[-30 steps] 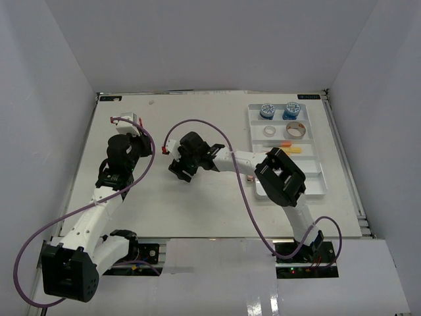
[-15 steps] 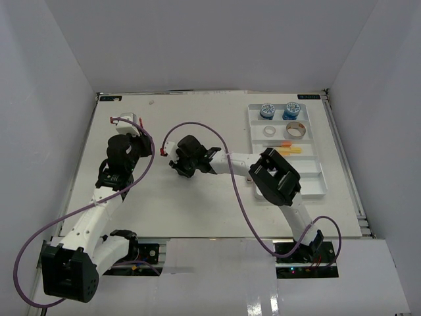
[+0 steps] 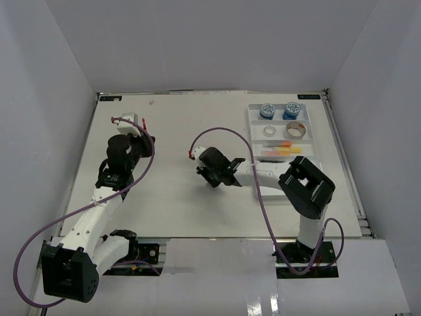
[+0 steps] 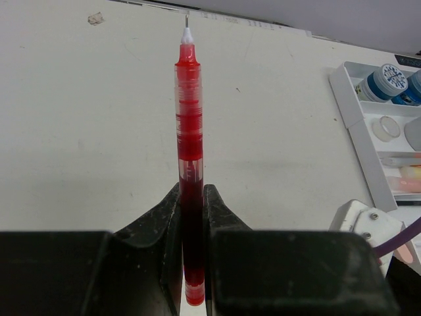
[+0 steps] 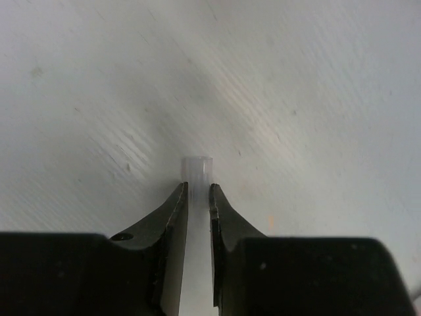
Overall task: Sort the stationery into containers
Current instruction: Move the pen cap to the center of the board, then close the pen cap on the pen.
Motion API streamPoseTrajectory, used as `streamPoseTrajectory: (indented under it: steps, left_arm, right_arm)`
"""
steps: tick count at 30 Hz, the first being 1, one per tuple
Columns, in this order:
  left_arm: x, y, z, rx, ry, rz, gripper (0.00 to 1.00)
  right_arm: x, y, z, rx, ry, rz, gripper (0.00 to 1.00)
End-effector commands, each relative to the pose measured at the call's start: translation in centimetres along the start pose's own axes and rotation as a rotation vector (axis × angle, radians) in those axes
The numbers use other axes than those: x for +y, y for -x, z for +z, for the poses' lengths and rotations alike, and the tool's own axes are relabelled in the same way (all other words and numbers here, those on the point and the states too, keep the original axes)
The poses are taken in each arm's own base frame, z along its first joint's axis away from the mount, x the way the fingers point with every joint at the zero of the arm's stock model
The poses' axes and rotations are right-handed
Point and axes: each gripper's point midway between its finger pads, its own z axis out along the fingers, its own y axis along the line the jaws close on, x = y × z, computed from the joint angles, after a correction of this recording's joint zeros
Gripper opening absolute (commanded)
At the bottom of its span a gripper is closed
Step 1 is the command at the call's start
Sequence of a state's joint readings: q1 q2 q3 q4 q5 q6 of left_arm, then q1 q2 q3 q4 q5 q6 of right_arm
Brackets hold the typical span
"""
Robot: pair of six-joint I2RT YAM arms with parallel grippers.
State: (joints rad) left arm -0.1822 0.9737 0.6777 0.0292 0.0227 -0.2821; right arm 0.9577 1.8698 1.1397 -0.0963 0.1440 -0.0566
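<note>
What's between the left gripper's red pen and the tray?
Top view: between red pen and tray, the right gripper and forearm over the tabletop; the right arm's purple cable arches over them.

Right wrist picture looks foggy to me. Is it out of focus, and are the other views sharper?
Right wrist view: soft throughout, the pale piece between the fingers blurred. Left wrist view: red pen crisp, white tray slightly soft. Top view: even light, faint shadows on the table.
</note>
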Motion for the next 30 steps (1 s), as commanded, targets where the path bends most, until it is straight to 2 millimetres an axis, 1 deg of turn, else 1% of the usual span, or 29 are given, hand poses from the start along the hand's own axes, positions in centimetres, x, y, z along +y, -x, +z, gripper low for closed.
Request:
streamPoseTrajectory:
  steps: [1, 2, 3, 5, 7, 9, 12, 13, 15, 16, 17, 18, 19, 20, 23, 26, 30]
  left_arm:
    - [-0.8, 0.3, -0.5, -0.013, -0.043, -0.014, 0.00]
    - [-0.8, 0.3, -0.5, -0.012, -0.045, -0.019, 0.00]
    - [-0.9, 0.2, -0.5, -0.009, -0.048, -0.018, 0.00]
    - [-0.9, 0.3, -0.6, -0.011, -0.054, -0.018, 0.00]
    - [-0.9, 0.2, -0.6, -0.010, -0.053, -0.020, 0.00]
    - [-1.0, 0.1, -0.6, -0.007, -0.057, -0.020, 0.00]
    - [-1.1, -0.1, -0.5, -0.001, -0.062, -0.020, 0.00]
    - [-1.1, 0.0, -0.5, 0.002, -0.064, -0.019, 0.00]
    - [-1.1, -0.1, -0.5, 0.005, -0.065, -0.019, 0.00]
    - [-1.1, -0.1, -0.4, 0.007, -0.065, -0.018, 0.00]
    - [-1.2, -0.2, -0.4, 0.009, -0.068, -0.018, 0.00]
    - [-1.2, -0.2, -0.4, 0.008, -0.070, -0.018, 0.00]
    - [-1.2, -0.2, -0.4, 0.012, -0.071, -0.016, 0.00]
    - [-1.3, -0.3, -0.4, 0.014, -0.073, -0.016, 0.00]
    - [-1.2, -0.4, -0.4, 0.019, -0.074, -0.016, 0.00]
    - [-1.2, -0.3, -0.4, 0.017, -0.073, -0.015, 0.00]
    - [-1.3, -0.3, -0.3, 0.018, -0.077, -0.013, 0.00]
  right_arm:
    - [-1.8, -3.0, -2.0, 0.077, -0.149, 0.180, 0.17]
    - [-1.7, -3.7, -2.5, 0.096, -0.151, 0.200, 0.17]
    - [-1.5, -5.0, -2.7, 0.123, -0.152, 0.218, 0.18]
    - [-0.9, -5.8, -3.1, 0.141, -0.137, 0.270, 0.19]
    - [-0.5, -6.9, -3.4, 0.173, -0.129, 0.289, 0.23]
    - [-0.2, -7.2, -3.7, 0.189, -0.113, 0.308, 0.28]
    - [0.4, -7.0, -4.0, 0.205, -0.085, 0.310, 0.33]
    - [0.4, -6.4, -4.0, 0.201, -0.074, 0.310, 0.35]
    - [0.7, -6.0, -4.0, 0.210, -0.049, 0.304, 0.39]
    - [0.7, -6.3, -4.2, 0.233, -0.040, 0.302, 0.40]
    - [0.8, -5.5, -4.1, 0.230, -0.024, 0.300, 0.41]
    - [0.7, -5.4, -4.2, 0.240, -0.021, 0.290, 0.43]
    - [0.5, -5.5, -4.4, 0.261, -0.026, 0.286, 0.43]
    - [0.4, -4.7, -4.4, 0.253, -0.022, 0.282, 0.44]
    - [0.0, -4.3, -4.5, 0.271, -0.013, 0.276, 0.44]
    - [-0.4, -4.5, -4.5, 0.300, -0.014, 0.264, 0.44]
    - [-0.8, -4.2, -4.3, 0.316, -0.012, 0.249, 0.43]
